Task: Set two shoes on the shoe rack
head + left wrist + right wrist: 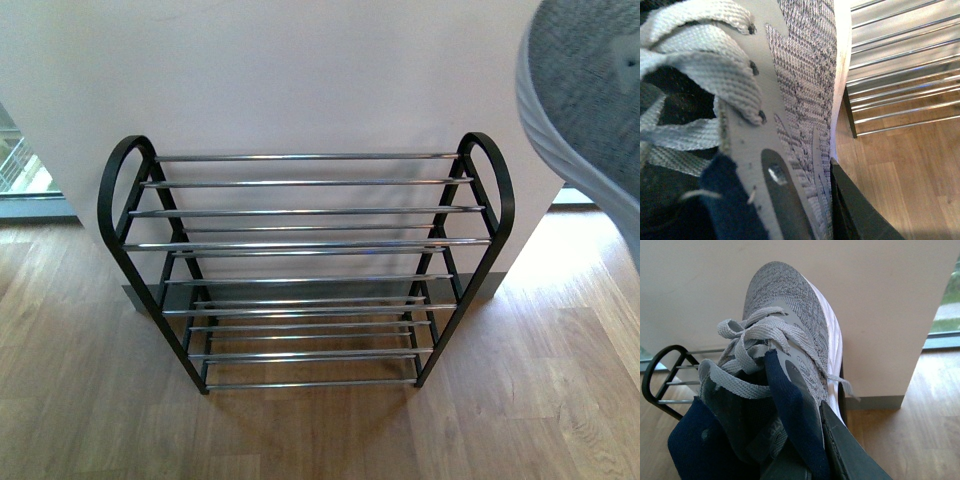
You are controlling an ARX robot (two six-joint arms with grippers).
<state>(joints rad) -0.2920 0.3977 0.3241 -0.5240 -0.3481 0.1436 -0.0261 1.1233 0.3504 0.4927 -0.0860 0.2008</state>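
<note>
Wall (300, 70): white, plain, directly behind the rack.
Floor (300, 440): light wood planks; the rack stands on it.
Shoe rack (300, 245): thin black frame with a looped end on each side and tiers of chrome bars, centred in the front view, its back against the wall.
Right-held shoe (590, 90): grey knit toe with a pale sole, raised at the upper right of the front view, above and to the right of the rack's right loop, not on the rack. The right wrist view shows its light laces and navy lining, toe towards the wall.
Left-held shoe (805, 75): fills the left wrist view; grey knit side, light laces, navy tongue, white sole edge. The rack's bars and the floor show past the sole, so it is near the rack but off it.
Right gripper (812, 455): dark outer finger (850, 455) lies flat against the shoe's side near the collar; the other finger is hidden inside the shoe; the jaws pinch the shoe's side wall.
Left gripper (837, 200): same hold, dark outer finger (860, 215) against the shoe's sole-side wall, inner finger hidden, jaws clamped on the shoe.
</note>
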